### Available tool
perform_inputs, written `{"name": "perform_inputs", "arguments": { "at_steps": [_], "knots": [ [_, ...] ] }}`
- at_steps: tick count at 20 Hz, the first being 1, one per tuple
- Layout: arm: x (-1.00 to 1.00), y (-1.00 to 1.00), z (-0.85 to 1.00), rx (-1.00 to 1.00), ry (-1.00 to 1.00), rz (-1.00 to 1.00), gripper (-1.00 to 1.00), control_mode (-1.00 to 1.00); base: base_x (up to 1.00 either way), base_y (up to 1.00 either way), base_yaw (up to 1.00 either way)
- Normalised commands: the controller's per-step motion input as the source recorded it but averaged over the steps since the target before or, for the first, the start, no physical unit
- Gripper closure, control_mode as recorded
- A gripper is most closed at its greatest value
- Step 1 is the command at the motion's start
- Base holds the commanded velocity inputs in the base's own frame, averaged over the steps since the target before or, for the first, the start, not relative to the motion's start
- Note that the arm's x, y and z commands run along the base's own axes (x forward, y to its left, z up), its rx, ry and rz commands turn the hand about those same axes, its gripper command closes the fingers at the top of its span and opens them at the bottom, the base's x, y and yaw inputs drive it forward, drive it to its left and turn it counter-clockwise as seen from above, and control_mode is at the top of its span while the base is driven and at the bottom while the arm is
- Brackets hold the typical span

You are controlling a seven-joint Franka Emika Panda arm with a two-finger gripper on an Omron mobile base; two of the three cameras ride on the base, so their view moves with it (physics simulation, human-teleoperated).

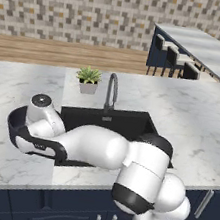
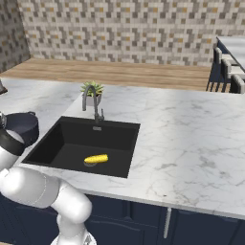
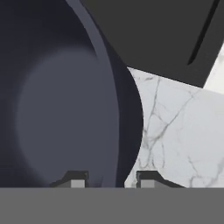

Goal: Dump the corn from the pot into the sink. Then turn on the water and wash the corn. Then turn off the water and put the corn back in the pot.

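The corn (image 2: 96, 158), a short yellow cob, lies on the floor of the black sink (image 2: 72, 139) beside the round drain. Left of the sink, the dark navy pot (image 1: 14, 125) stands upright on the marble counter. My gripper (image 3: 111, 181) is at the pot's sink-side rim with one fingertip inside and one outside, open around the pot's wall (image 3: 118, 131). What I see of the pot's inside (image 3: 57, 113) has nothing in it. In the left base view my arm covers much of the pot and the front of the sink (image 1: 125, 122).
A curved metal faucet (image 1: 112, 89) stands behind the sink, with no water running. A small white plant pot (image 1: 88, 79) sits to its left. Dark stools (image 1: 173, 59) line a far counter at the right. Marble counter (image 2: 191, 143) stretches right of the sink.
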Motion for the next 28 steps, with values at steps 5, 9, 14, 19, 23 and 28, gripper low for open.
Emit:
{"name": "perform_inputs", "arguments": {
  "at_steps": [5,9,14,19,23,28],
  "knots": [
    [0.00,-0.02,0.08,0.00,0.00,0.00,-1.00,-1.00,0.00,0.00,0.00],
    [0.00,-0.15,0.28,0.00,0.00,0.00,-1.00,-1.00,0.00,0.00,0.00],
    [0.00,-0.16,0.16,-0.05,0.00,0.00,-1.00,-1.00,0.00,0.00,0.00],
    [0.00,-0.55,0.05,-0.10,0.00,0.04,-1.00,-1.00,0.00,0.00,0.00],
    [0.00,-0.60,0.43,-0.01,0.00,0.11,-1.00,-1.00,0.00,0.00,0.00],
    [0.00,-0.44,0.25,-0.04,0.00,0.16,-1.00,-1.00,0.00,0.00,0.00]
  ]
}}
